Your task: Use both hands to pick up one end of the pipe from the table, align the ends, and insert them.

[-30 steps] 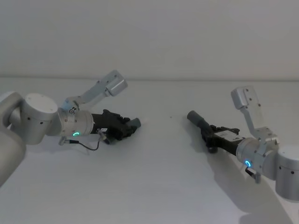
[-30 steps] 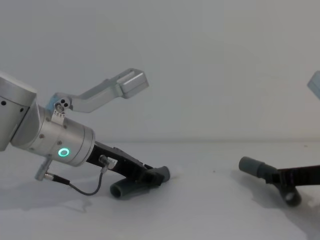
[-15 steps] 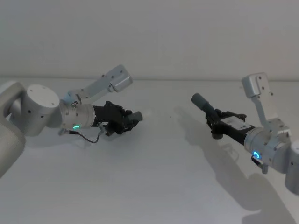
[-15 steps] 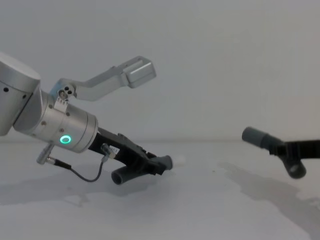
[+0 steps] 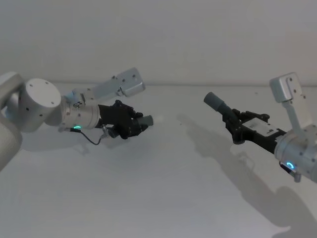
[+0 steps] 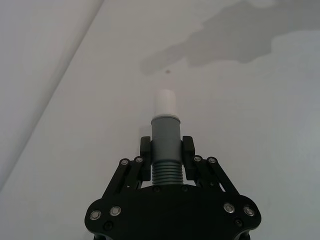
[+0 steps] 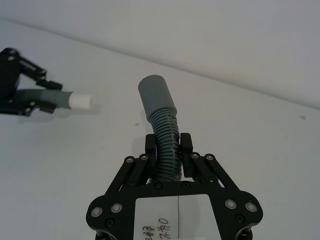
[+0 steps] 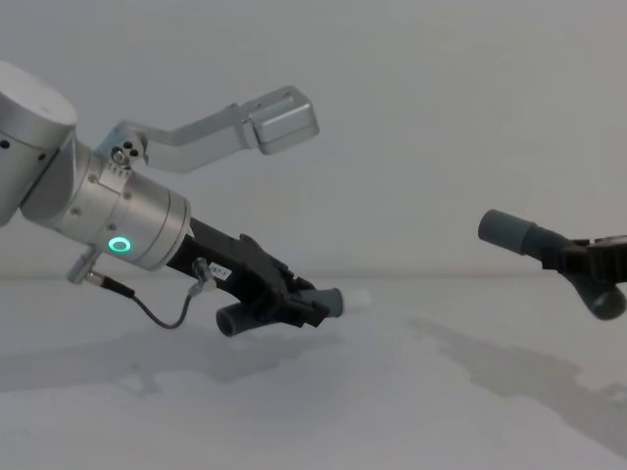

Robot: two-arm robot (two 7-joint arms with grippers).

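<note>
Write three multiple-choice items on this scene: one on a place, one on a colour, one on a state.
1. Where are the left hose piece and the right hose piece?
A) lying flat
B) one in each claw, off the table
C) both in one claw

2. The left hose piece's tip is:
A) white
B) red
C) black

3. The left cuff and right cuff are:
A) inserted
B) touching
C) apart

Answers:
1 B, the left claw and right claw each clamp a ribbed piece, with shadows below on the table.
2 A, it juts pale beyond the grey cuff.
3 C, the head view shows bare table between them.
</note>
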